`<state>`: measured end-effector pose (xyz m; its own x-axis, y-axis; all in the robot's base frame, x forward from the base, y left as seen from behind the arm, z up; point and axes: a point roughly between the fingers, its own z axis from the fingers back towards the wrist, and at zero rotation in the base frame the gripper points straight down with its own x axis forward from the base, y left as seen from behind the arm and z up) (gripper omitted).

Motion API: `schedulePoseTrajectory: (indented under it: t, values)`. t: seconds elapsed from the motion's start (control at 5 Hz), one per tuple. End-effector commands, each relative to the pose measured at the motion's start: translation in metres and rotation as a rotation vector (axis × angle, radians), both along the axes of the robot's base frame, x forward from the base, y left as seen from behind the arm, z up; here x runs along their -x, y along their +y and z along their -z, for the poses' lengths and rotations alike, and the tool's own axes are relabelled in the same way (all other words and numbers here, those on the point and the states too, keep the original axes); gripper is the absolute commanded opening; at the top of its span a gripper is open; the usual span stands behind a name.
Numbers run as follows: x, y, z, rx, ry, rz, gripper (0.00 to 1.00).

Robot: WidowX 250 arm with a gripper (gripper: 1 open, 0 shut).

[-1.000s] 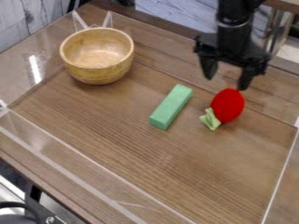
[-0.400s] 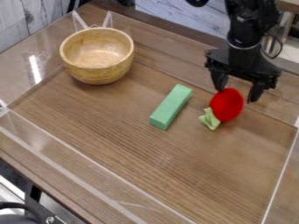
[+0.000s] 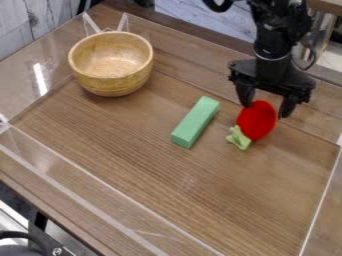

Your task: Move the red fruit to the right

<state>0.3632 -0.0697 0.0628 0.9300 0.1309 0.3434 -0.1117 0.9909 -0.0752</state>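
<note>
Three items on table [image 3: 120, 190]: red fruit, green block, wooden bowl.
Gripper [image 3: 270, 100]: jaws spread wide, straddling top of red fruit [image 3: 255, 120], nothing clamped.
Red fruit: right side, just right of green block [image 3: 195, 122].
Wooden bowl [image 3: 111, 62]: far left.

We see a small, low-resolution view, evenly lit by soft daylight-like light from above and the far side. The brown wood-grain tabletop [image 3: 147, 190] shows pale glare along its far left part. Clear plastic walls [image 3: 34, 165] catch faint white reflections. The round light wooden bowl [image 3: 111, 63] and long green rectangular block [image 3: 195, 122] cast short, soft shadows. Edges look slightly blurred throughout.
</note>
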Motion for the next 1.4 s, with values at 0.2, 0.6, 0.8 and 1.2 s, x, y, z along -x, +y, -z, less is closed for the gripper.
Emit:
schedulePoseTrajectory:
  t: [0.2,0.6,0.8,1.2]
  values:
    - [-0.003,-0.014,-0.025,0.026,-0.097,-0.147,0.0]
    - [-0.013,0.001,-0.059,0.062,-0.098,-0.048,1.0]
    - [-0.012,0.01,-0.058,0.056,-0.111,-0.03,1.0]
    - [-0.003,0.007,-0.044,0.037,-0.09,-0.036,1.0]
